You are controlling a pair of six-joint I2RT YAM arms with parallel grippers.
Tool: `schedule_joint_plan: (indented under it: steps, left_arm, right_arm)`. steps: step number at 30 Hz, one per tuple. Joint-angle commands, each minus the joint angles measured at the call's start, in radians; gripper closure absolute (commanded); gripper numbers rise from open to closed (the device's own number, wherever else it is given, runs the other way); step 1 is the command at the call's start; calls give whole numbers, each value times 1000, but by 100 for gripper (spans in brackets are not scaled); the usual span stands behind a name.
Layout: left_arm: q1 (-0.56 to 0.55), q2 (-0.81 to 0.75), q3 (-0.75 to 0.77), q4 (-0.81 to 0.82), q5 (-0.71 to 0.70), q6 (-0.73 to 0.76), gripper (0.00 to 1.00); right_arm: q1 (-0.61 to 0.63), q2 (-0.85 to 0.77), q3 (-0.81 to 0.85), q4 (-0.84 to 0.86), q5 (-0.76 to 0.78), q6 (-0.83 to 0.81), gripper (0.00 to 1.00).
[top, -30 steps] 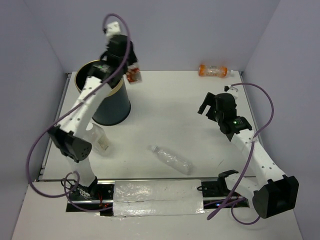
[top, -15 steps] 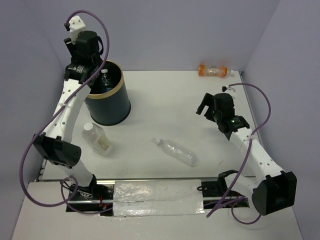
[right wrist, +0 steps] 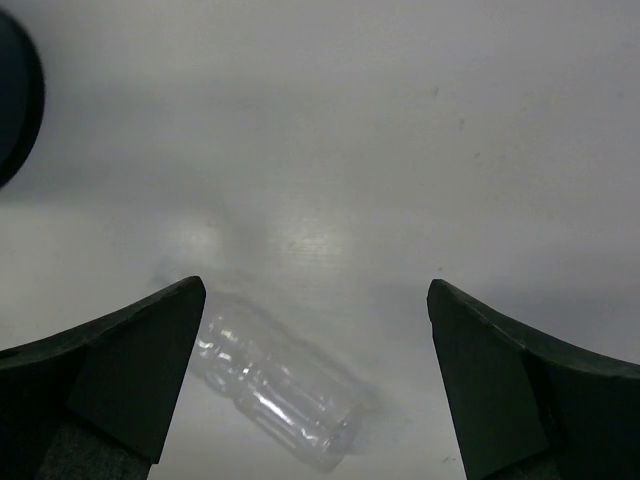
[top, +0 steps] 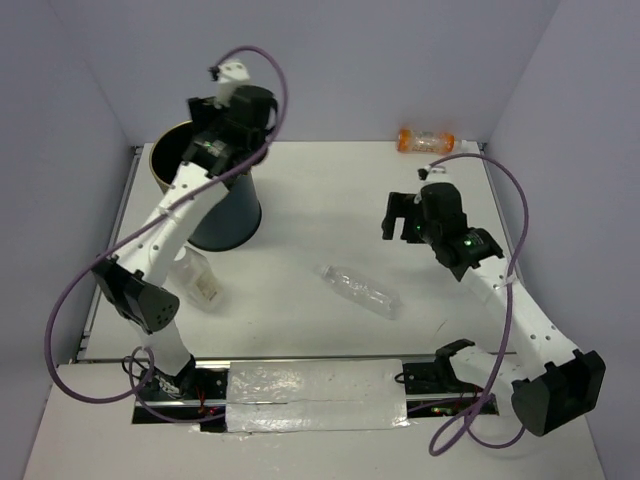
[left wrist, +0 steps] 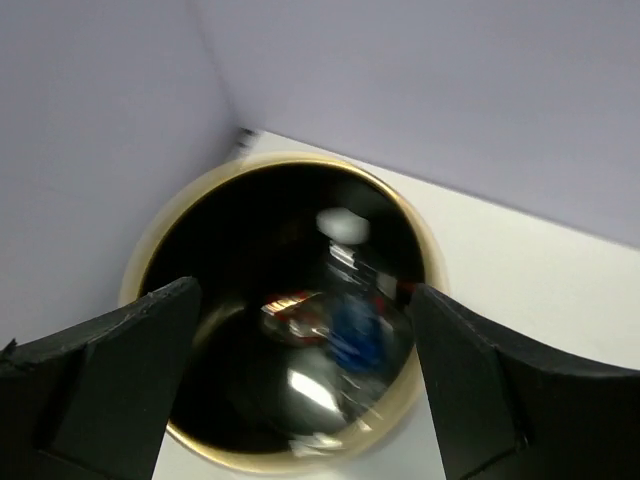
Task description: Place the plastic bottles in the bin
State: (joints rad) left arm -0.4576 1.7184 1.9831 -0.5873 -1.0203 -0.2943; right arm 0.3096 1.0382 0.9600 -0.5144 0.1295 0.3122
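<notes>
My left gripper (top: 232, 140) hangs open above the bin (top: 222, 215), a dark cylinder with a gold rim (left wrist: 430, 250). In the left wrist view its jaws (left wrist: 300, 390) stand wide apart, and inside the bin lie a red-labelled bottle (left wrist: 295, 310) and a blue-labelled bottle (left wrist: 355, 330). The long clear bottle (top: 360, 290) lies on the table. My right gripper (top: 400, 215) hovers open just beyond it; the right wrist view shows the bottle (right wrist: 275, 385) below the open gripper (right wrist: 318, 390). An orange-tinted bottle (top: 425, 140) lies at the back wall. A squat bottle (top: 195, 280) sits under my left arm.
Purple walls close in the white table on three sides. The bin's dark side (right wrist: 15, 90) shows at the top left of the right wrist view. A foil-covered strip (top: 315, 395) runs between the arm bases at the near edge.
My left gripper carried the red-labelled bottle over the bin and opened; the bottle now lies inside. My right gripper moved left toward the long clear bottle, which shifted right and farther back.
</notes>
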Motion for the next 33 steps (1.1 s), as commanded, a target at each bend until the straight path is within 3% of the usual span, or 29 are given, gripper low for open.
schedule_joint_plan:
  steps: [1,2,5,7,9,12,17,25,33]
  left_arm:
    - [-144,65,84,-214,-37,-171,1]
    - [-156,90,145,-397,133,-266,1]
    - [-162,110,53,-488,317,-480,3]
    - [-162,52,-123,-427,431,-575,5]
    - [-162,-6,-206,-340,495,-635,5]
    - [-148,-20,-242,-361,452,-689,4]
    - [-30,-5,-139,-459,436,-671,4]
    - [91,-92,-92,-404,482,-574,4]
    - [105,-111,-127,-376,529,-574,4]
  right_arm:
    - [112,58,83,-99,-54,-105,0]
    - [141,83,109,-133,-39,-108,0]
    - [238,144,128,-153,7,-139,0]
    - [288,178,129,-167,-33,-165,0]
    - [312,213,129,-197,-74,-189,0]
    - [351,325,154,-268,-165,-205,0]
    - [418,460,129,-263,-93,-196,0]
    - [430,516,19,-170,-157,-140,0]
    - [465,531,10,-128,-214,-104,0]
